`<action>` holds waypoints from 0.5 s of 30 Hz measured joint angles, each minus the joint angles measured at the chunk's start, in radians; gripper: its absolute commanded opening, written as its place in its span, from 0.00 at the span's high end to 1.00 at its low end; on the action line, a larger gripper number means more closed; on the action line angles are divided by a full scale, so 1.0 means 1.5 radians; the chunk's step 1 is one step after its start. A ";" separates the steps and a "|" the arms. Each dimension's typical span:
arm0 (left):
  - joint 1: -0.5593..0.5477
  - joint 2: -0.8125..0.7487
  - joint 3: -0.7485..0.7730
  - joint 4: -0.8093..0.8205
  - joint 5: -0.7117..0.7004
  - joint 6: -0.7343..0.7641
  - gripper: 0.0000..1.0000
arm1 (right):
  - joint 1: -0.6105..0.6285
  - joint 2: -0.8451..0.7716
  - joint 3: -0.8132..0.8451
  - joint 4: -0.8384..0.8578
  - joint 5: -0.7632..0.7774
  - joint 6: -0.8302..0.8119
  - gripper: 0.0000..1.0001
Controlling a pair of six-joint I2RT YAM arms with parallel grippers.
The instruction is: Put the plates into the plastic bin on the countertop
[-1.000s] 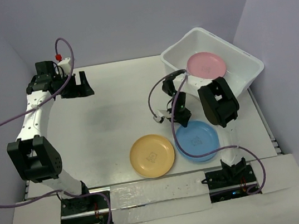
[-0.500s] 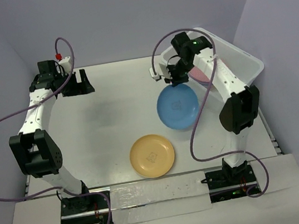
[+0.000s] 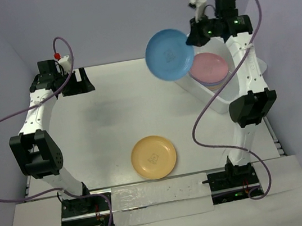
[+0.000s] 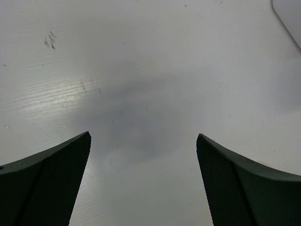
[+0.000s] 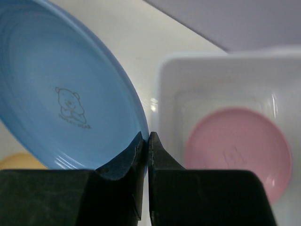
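Note:
My right gripper point(image 3: 192, 39) point(image 5: 146, 137) is shut on the rim of a blue plate point(image 3: 169, 54) point(image 5: 66, 94), holding it tilted high in the air just left of the plastic bin point(image 3: 224, 98) point(image 5: 167, 99). A pink plate point(image 3: 208, 67) point(image 5: 237, 146) lies inside the bin on top of others. A yellow plate point(image 3: 153, 157) lies flat on the countertop point(image 3: 108, 131) near the front; its edge shows low left in the right wrist view point(image 5: 19, 161). My left gripper point(image 3: 82, 81) point(image 4: 143, 141) stands open at the far left, nothing between its fingers.
Purple cables loop from both arms point(image 3: 198, 123). The walls of the enclosure close in behind and to the sides. The arm bases point(image 3: 229, 181) sit at the near edge.
My right arm has lifted the blue plate off the countertop and carried it up and back, to beside the bin. The left arm has stayed put.

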 measured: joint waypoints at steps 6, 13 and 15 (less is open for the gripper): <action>0.000 0.022 0.024 -0.001 0.000 -0.003 0.01 | -0.169 0.049 -0.078 0.068 0.109 0.267 1.00; 0.000 0.041 0.053 -0.006 0.000 -0.005 0.01 | -0.218 0.091 -0.097 0.073 0.212 0.376 1.00; 0.000 0.041 0.053 -0.006 0.000 -0.006 0.01 | -0.214 0.098 -0.097 0.073 0.229 0.387 1.00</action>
